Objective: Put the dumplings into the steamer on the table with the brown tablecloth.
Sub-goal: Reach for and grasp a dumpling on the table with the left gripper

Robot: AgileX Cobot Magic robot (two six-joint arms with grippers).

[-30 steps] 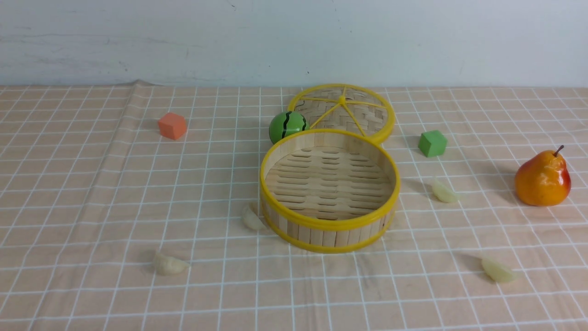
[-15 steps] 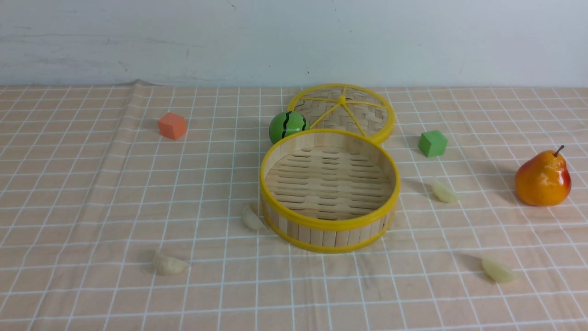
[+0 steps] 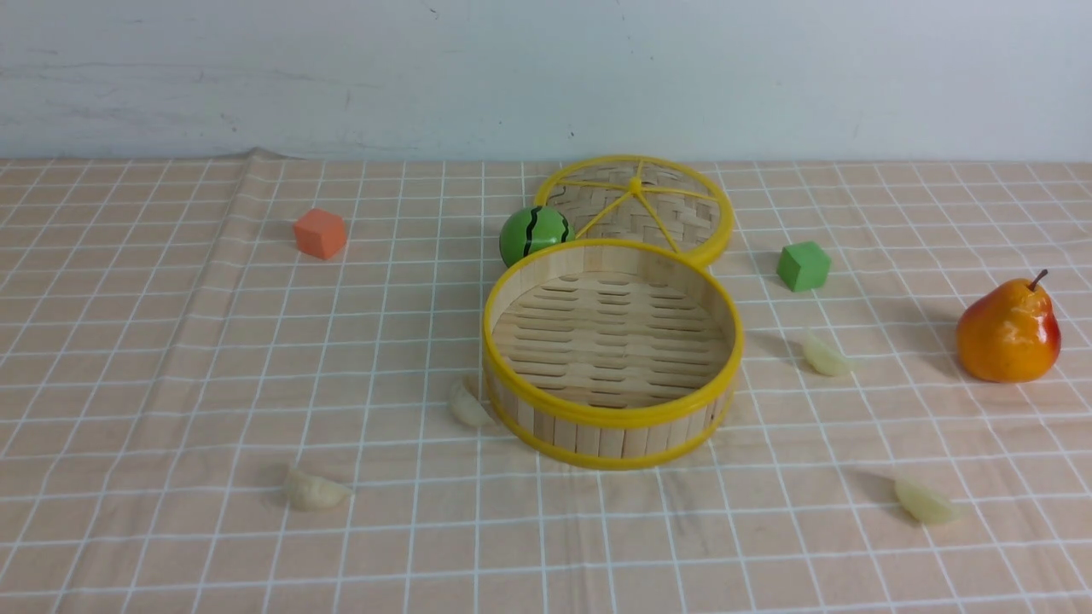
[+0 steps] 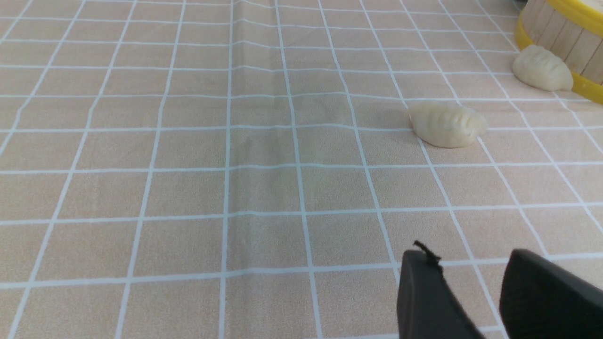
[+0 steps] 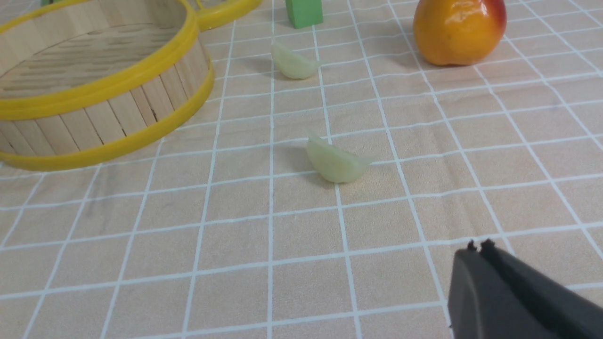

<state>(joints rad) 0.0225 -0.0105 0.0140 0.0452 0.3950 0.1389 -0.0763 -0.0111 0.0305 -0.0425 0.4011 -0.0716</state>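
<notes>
The bamboo steamer (image 3: 612, 351) stands empty mid-table on the tan grid tablecloth (image 3: 171, 358). Dumplings lie around it: one (image 3: 468, 406) against its left wall, one (image 3: 314, 491) at front left, one (image 3: 826, 355) to its right, one (image 3: 925, 501) at front right. Neither arm shows in the front view. In the left wrist view my left gripper (image 4: 464, 256) is open and empty, short of the front-left dumpling (image 4: 446, 125). In the right wrist view my right gripper (image 5: 478, 247) is shut and empty, short of the front-right dumpling (image 5: 335, 161).
A woven lid with yellow spokes (image 3: 636, 207) lies behind the steamer, with a green watermelon ball (image 3: 534, 232) next to it. An orange cube (image 3: 321, 233) sits at back left, a green cube (image 3: 803, 265) at back right, a pear (image 3: 1008, 331) at far right.
</notes>
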